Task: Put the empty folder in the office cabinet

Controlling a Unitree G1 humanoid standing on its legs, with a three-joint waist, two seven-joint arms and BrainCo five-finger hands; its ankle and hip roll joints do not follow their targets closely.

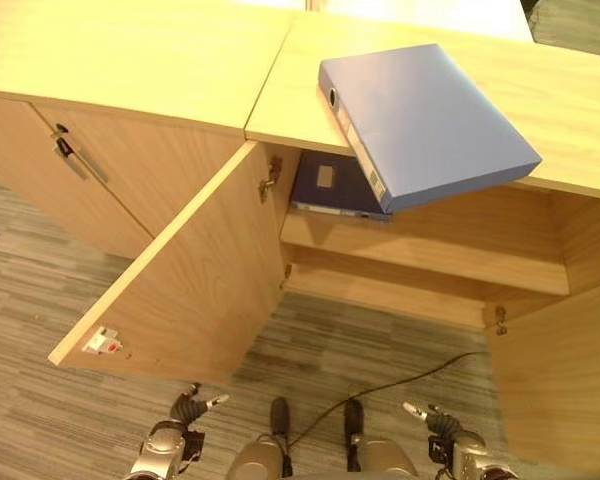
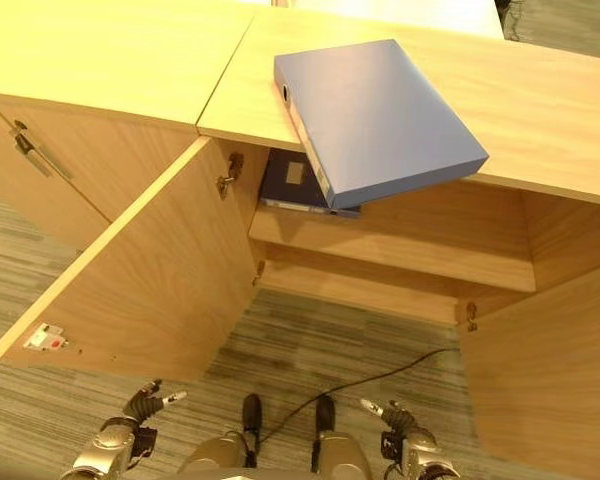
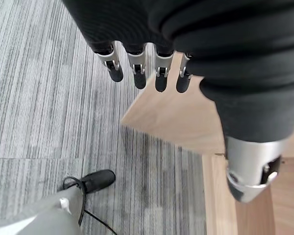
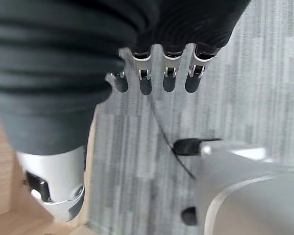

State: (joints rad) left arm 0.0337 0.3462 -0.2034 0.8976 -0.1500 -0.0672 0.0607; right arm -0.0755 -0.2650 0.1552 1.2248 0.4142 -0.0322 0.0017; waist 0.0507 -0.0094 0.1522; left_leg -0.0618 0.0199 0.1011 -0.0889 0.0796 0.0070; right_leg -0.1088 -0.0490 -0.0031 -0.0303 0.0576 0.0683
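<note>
A blue folder (image 1: 425,120) lies flat on the wooden cabinet top (image 1: 580,110), one corner overhanging the front edge above the open compartment. A second, darker folder (image 1: 330,186) lies on the upper shelf (image 1: 430,245) inside. My left hand (image 1: 187,411) hangs low at the bottom left, fingers straight and holding nothing, as its fingers (image 3: 138,73) show over the carpet. My right hand (image 1: 436,420) hangs low at the bottom right, its fingers (image 4: 169,73) straight too, nothing in it. Both hands are far below the folder.
The cabinet's left door (image 1: 180,290) swings out wide toward me; the right door (image 1: 565,370) also stands open. A closed door with a metal handle (image 1: 75,155) is at the left. Grey striped carpet (image 1: 40,290) covers the floor in front.
</note>
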